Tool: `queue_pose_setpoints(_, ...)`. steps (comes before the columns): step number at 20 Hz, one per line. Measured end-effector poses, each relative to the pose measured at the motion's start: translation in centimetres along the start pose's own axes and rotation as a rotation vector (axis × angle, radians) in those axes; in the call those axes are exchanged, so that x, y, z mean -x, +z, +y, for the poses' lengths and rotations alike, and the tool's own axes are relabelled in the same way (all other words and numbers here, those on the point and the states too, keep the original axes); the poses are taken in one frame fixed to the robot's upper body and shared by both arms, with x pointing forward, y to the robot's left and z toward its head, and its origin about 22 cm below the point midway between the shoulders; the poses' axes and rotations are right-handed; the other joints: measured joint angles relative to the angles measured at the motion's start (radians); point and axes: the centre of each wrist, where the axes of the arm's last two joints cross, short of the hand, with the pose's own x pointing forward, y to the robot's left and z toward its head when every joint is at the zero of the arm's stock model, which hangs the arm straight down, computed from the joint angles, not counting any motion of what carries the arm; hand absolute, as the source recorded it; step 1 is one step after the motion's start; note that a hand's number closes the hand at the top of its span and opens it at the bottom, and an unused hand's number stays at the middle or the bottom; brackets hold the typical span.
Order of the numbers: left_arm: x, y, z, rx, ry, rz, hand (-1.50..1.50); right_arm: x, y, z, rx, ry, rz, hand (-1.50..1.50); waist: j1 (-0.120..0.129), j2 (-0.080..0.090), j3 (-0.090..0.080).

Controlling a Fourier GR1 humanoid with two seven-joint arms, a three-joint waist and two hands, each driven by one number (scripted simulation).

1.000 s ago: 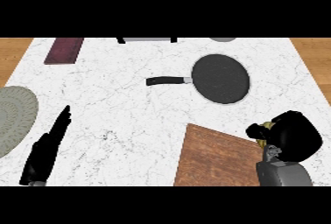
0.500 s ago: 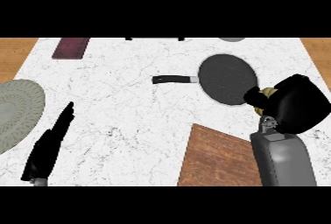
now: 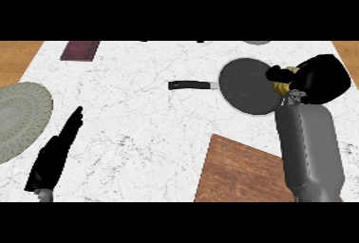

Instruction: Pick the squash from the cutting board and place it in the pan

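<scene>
Hovering at pan [image 3: 247,85] rim: right hand [image 3: 321,78], fingers [image 3: 275,72] round squash [image 3: 283,83].

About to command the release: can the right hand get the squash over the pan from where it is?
Probably yes. The right hand, curled round the squash, is already at the pan's right rim, with nothing between them.

Right hand [image 3: 319,78] with squash [image 3: 284,81] curled in fingers [image 3: 275,72]: was low over cutting board [image 3: 242,173] a second ago, then beside pan [image 3: 249,85], now further up, fingers overlapping pan's right rim. Squash off board, now at pan edge, still in fingers. Right forearm stretched longer across board's right side.
</scene>
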Motion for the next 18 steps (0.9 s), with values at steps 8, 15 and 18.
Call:
queue_pose_setpoints(8, -0.1, 0.0, -1.0, 0.02, 0.001, -0.019, 0.0, 0.2, -4.8, 4.8, -0.138, -0.01, 0.098, 1.5, 0.021, 0.01, 0.001)
queue_pose_setpoints(15, -0.3, -0.5, -0.9, 0.03, 0.0, -0.025, 0.0, 1.2, -5.4, 7.5, -0.317, -0.178, 0.233, -1.5, 0.036, 0.02, 0.004)
queue_pose_setpoints(18, -0.5, -0.6, -1.2, 0.037, 0.002, -0.032, 0.0, 1.4, -5.5, 7.9, -0.349, -0.308, 0.3, -1.5, 0.044, 0.024, 0.005)
